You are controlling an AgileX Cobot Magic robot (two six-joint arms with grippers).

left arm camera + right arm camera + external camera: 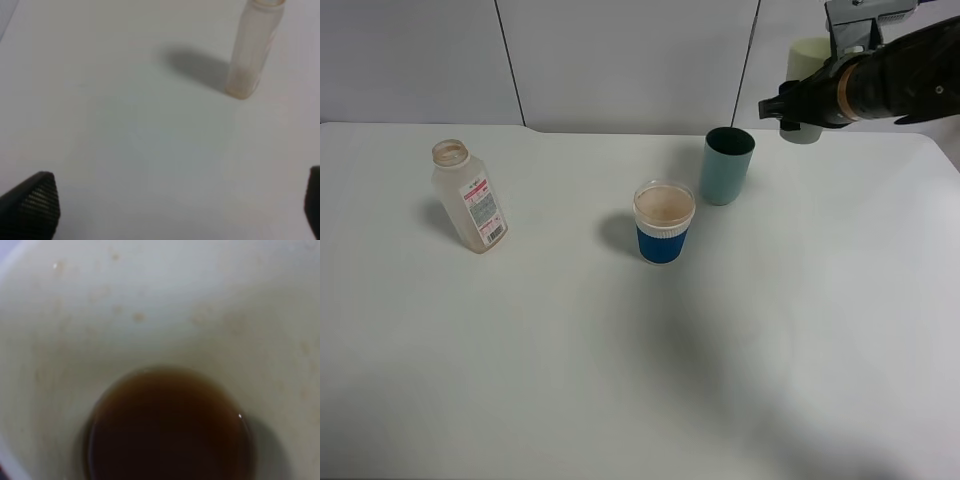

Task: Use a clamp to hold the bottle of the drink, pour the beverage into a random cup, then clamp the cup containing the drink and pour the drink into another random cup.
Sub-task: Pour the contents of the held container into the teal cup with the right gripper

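My right gripper (798, 105) is clamped on the pale green cup (808, 58), holding it clear of the table (620, 380), up by the far right edge and beyond the teal cup (727, 165); the two cups are near each other but apart. From the high camera the pale green cup looks roughly upright. The right wrist camera looks straight down into it; the drink (167, 425) is a small dark brown pool at the bottom, with the pale inner wall above it bare apart from a few specks.

I judge this cup to be light thin plastic, and the drink adds little weight; it will likely flex if squeezed hard, and its smooth tapered wall could slip downward through the jaws. The mid-wall is where I would want the hold, below the rim so the lip stays free for pouring (exactly how high the jaws sit I cannot tell, as the arm hides that part).

The teal cup stands open and upright; being light, it could tip if the pale green cup's rim knocks it, so a slow tilt over its mouth seems wise. The blue cup (664, 222) stands just in front of it. The bottle (470, 197) stands uncapped, well apart on the left, and looks empty. My left gripper (172, 207) is spread wide and holds nothing, well up over bare table, short of the bottle.
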